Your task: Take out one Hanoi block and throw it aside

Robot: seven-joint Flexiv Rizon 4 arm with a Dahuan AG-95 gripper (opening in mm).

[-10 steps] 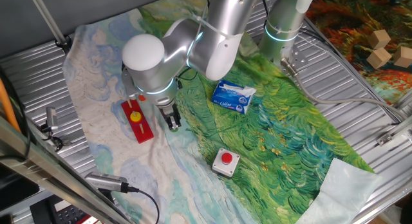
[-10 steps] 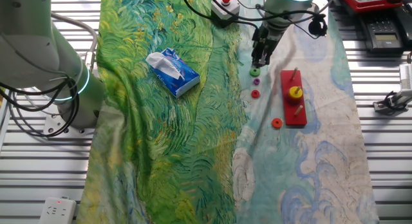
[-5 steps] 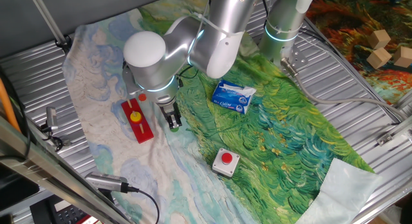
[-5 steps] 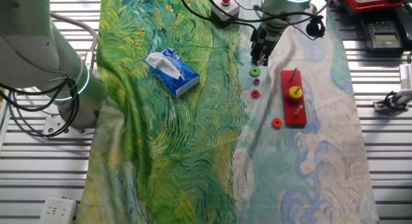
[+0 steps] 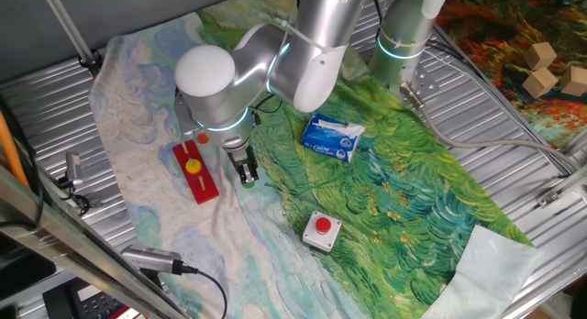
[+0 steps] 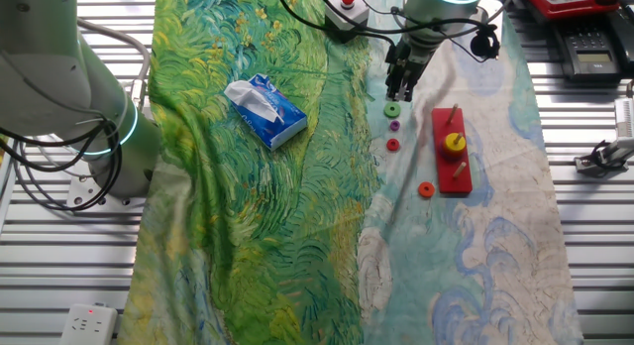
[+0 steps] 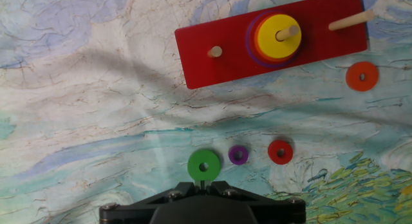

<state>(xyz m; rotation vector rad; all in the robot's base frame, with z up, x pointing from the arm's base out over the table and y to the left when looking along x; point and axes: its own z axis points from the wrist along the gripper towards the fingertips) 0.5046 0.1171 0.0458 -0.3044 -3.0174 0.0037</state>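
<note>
Green Hanoi block (image 7: 204,165) lies on the cloth, free — pincer (image 6: 398,91) points down just above it, grip state unclear.

Arm (image 5: 303,53): silver-grey rounded links, white domed joint cap, glowing cyan ring
End effector (image 6: 399,87): black, slim fingers
Cables: black, looped beside the wrist

Arm bent low, fingers (image 6: 398,91) pointing down, gap unclear.

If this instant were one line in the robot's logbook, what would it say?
phase: after closing | gripper: above cloth, holding nothing | green disc: flat on cloth, off red board | yellow disc: on middle peg
</note>
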